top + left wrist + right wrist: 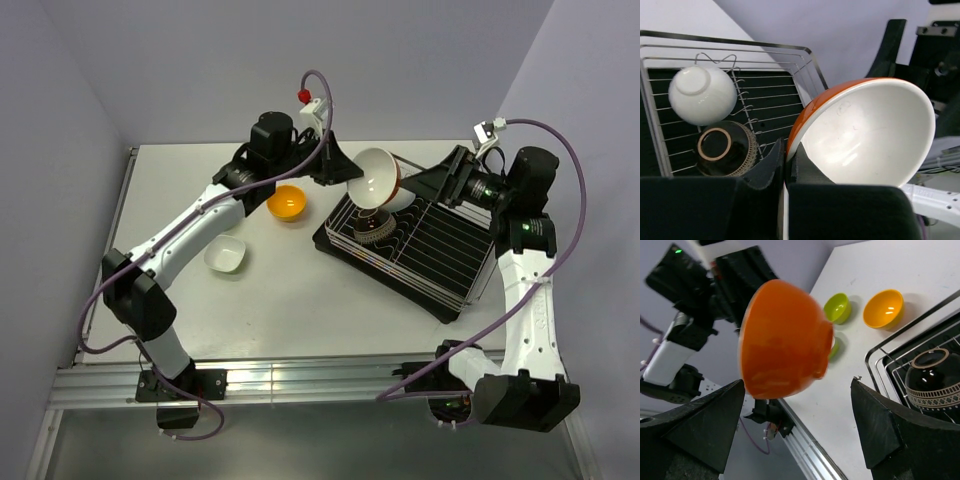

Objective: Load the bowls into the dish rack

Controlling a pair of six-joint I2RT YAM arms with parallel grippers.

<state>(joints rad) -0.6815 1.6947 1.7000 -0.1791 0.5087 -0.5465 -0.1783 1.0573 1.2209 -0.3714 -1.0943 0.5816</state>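
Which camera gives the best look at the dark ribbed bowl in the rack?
The left wrist view: the dark ribbed bowl shows nearly whole, upside down. The right wrist view shows it large but cuts it off at the edge. In the top view it is small, just past the rim of the raised orange-and-white bowl.

The white-and-black left arm (190,225) reaches from its base, elbow low at the left, forward and across toward mid-table. The left gripper (338,172) has its 2 black fingers (765,170) pinched on the rim of an orange bowl with a white inside (865,135). The white-and-black right arm (525,270) rises along the right side and bends inward. The right gripper (797,382) faces the left one, jaws spread wide.
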